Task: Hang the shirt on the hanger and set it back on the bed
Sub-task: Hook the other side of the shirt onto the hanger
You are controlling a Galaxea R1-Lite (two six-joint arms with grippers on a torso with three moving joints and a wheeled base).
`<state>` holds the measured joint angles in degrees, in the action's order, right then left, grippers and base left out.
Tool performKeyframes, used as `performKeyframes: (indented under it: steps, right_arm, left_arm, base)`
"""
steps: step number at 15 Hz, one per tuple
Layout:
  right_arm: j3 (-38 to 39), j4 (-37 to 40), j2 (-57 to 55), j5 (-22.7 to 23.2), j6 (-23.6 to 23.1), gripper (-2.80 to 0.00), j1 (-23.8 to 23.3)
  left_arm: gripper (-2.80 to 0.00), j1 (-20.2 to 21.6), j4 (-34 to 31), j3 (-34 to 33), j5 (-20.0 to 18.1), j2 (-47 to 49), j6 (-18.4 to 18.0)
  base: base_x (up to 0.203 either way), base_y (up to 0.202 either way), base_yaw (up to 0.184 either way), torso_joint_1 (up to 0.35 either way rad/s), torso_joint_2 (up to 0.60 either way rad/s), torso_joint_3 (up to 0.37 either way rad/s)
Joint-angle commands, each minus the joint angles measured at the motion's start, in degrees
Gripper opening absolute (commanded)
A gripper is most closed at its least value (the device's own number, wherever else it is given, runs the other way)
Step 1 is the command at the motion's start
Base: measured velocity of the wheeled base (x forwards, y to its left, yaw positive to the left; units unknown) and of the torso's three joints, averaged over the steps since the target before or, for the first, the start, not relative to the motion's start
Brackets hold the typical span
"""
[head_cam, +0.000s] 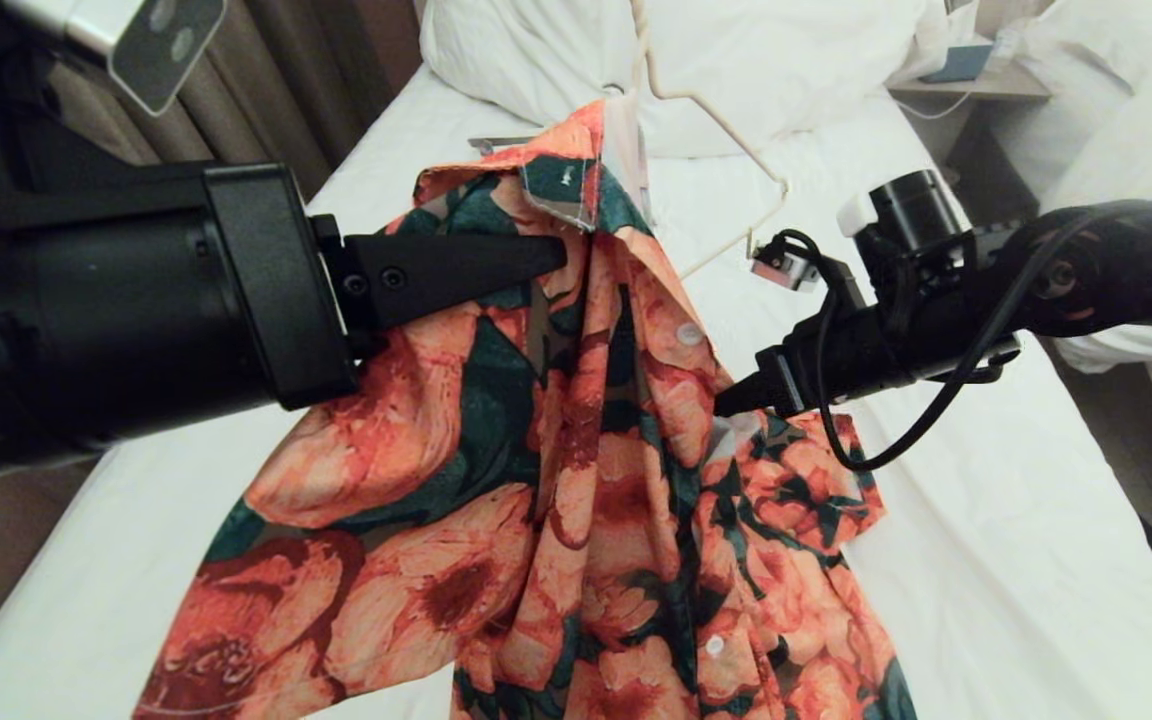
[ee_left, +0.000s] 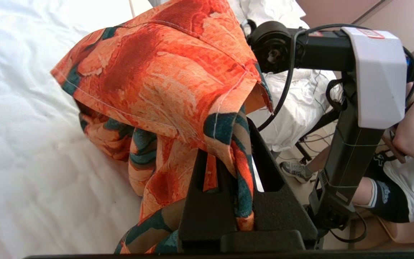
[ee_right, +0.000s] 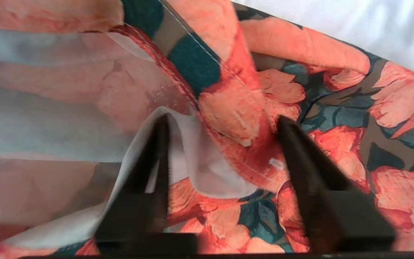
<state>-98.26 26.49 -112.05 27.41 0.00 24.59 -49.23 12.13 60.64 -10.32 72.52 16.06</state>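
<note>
Our left gripper (ee_left: 228, 169) has its jaws clamped on a fold of the flowered shirt (head_cam: 556, 480) near the collar, lifting it above the bed (head_cam: 986, 560) so it drapes. Our right gripper (ee_right: 221, 144) has jaws parted, straddling the shirt's edge, gripping nothing, seemingly to spread it for the wire hanger (head_cam: 726, 135) lying behind.

Bedroom, hotel-style twin room. Single bed (head_cam: 986, 520) with plain white sheet, big white pillows (head_cam: 736, 60) at head. Brown curtains (head_cam: 266, 90) along one side. Nightstand (head_cam: 976, 85) beside bed, cable trailing off it. Second bed with puffy white duvet (head_cam: 1126, 130) across narrow aisle. Seated person (ee_left: 408, 172) beside that second bed.
</note>
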Motion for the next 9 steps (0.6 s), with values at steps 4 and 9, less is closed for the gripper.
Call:
performKeyframes:
  steps: [4,9]
  right_arm:
    - [-0.19,0.21,0.14,-0.85,1.72,-2.8,-0.61]
    - [-1.83,-0.82,1.25,-0.78,9.06,-2.8,-5.17]
  left_arm:
    - [-2.8,-0.08,0.09,0.01,-0.14,-0.1,0.2]
    - [-2.8,-3.0,-0.55,-0.01,-0.04,0.37,0.44]
  base:
    - [0.0,0.0,0.0,0.0,0.0,0.0]
    - [0.0,0.0,0.0,0.0,0.0,0.0]
